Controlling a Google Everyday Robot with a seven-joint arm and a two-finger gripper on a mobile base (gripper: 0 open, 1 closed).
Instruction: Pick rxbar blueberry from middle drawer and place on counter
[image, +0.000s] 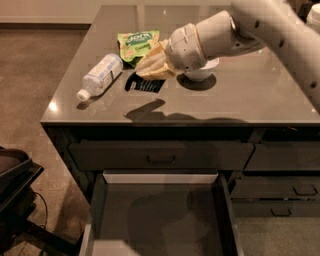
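From my station the snack bar is out of the drawer and up over the bench. It sits just beside the water bottle, on the side away from the bottle's cap. The gripper is directly above the bar, also just beside the bottle, and it looks closed on the bar's far edge, pinching the wrapper there. I can't quite tell whether the bar's near edge is resting on the bench or hanging just clear of it, because the dark wrapper blends into the glossy top.

The green pouch lies near the bottle, farther back on the bench. The white bowl is on the far side of the gripper from the bottle and is partly covered by the wrist. The drawer stands open well below the bottle, and I see nothing on its grey floor.

I judge the bar to be light, flat and somewhat bendy, with a slick wrapper that could slide between the pads. A grip across the short width near an end seems safest. I'd release it low so it doesn't skid toward the bottle.
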